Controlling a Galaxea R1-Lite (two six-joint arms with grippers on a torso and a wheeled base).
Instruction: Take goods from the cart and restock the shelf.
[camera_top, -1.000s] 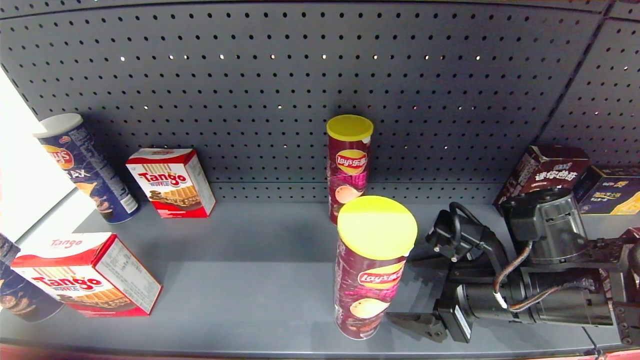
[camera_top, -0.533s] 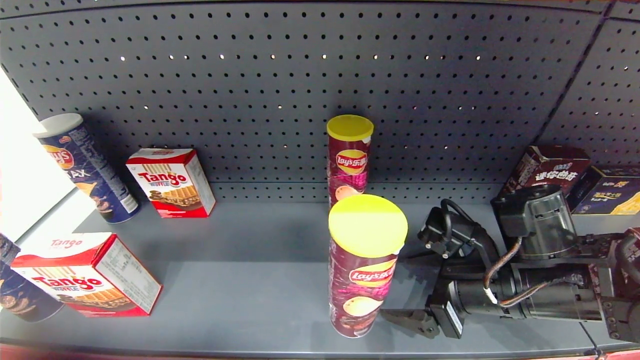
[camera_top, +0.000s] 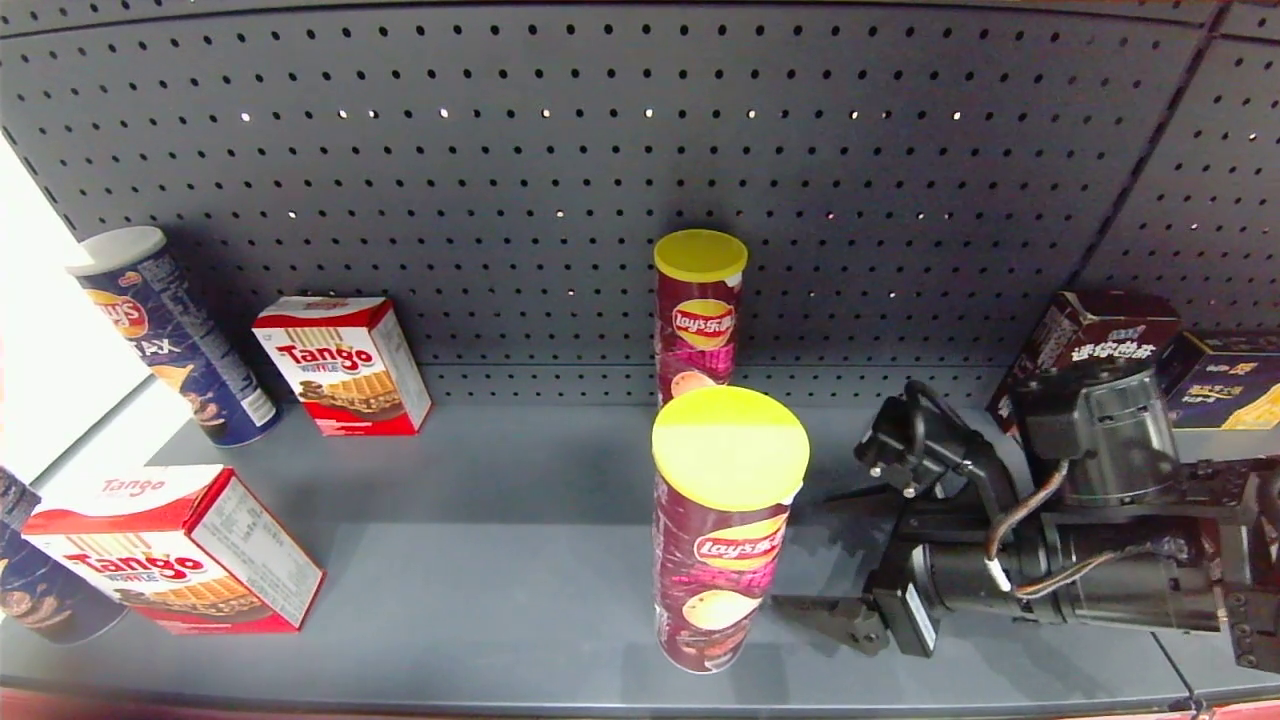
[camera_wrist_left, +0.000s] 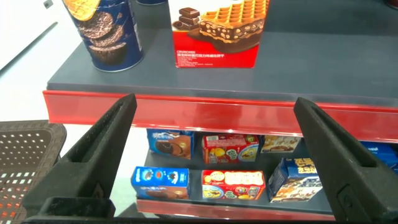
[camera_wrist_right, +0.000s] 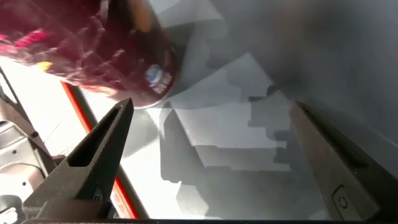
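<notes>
Grey shelf (camera_top: 480, 560) before a pegboard wall (camera_top: 600, 150) bears the chip can (camera_top: 725, 530); left tool (camera_wrist_left: 214, 101) and right tool (camera_wrist_right: 211, 107) gape empty

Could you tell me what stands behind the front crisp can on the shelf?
A second yellow-lidded can stands upright near the pegboard wall. Its base is hidden by the front can.

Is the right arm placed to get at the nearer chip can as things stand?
Probably yes: the right gripper sits open just beside the nearer chip can, level with its lower body, with only bare shelf between them.
</notes>
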